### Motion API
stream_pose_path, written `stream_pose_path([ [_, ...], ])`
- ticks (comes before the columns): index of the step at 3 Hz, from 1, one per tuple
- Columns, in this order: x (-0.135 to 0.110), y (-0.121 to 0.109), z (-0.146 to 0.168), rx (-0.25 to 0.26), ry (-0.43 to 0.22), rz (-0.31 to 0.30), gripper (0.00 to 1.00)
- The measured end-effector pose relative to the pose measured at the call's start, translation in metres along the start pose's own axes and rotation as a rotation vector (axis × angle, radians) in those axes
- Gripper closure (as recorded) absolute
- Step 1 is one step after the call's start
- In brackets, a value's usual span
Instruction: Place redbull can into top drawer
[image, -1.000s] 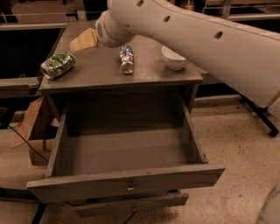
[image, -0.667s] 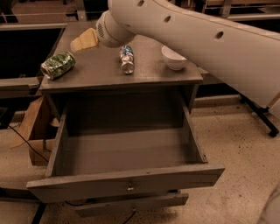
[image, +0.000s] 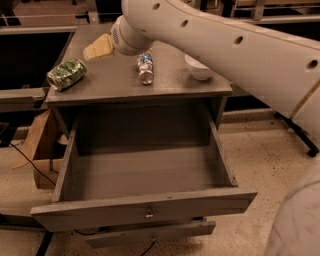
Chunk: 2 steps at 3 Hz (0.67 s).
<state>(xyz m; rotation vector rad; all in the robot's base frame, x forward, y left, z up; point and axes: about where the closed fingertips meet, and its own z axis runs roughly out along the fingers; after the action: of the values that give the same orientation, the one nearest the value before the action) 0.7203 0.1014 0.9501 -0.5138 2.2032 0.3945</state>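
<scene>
The redbull can (image: 145, 68), slim with blue and silver, lies on its side on the grey cabinet top (image: 115, 82), near the middle. The top drawer (image: 145, 207) is pulled wide open below it and is empty inside; its small metal knob (image: 149, 216) sits at the centre of the front panel. My white arm (image: 225, 45) reaches from the right across the cabinet top, and its rounded end (image: 127, 36) hangs just left of and behind the can. My gripper shows at the arm's end; it is open and held above the cabinet top.
A fat green patterned can (image: 66, 74) lies on its side at the cabinet's left edge. My gripper's yellow finger pad hangs at the back left. A white bowl (image: 198, 67) stands at the right. A lower drawer front (image: 150, 234) juts out slightly. A cardboard box (image: 42, 150) stands on the floor at the left.
</scene>
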Motion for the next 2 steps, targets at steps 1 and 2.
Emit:
stream_pose_path([
  [1, 0.013, -0.031, 0.021, 0.097, 0.052, 0.069, 0.00],
  [2, 0.030, -0.060, 0.038, 0.181, 0.084, 0.146, 0.00],
])
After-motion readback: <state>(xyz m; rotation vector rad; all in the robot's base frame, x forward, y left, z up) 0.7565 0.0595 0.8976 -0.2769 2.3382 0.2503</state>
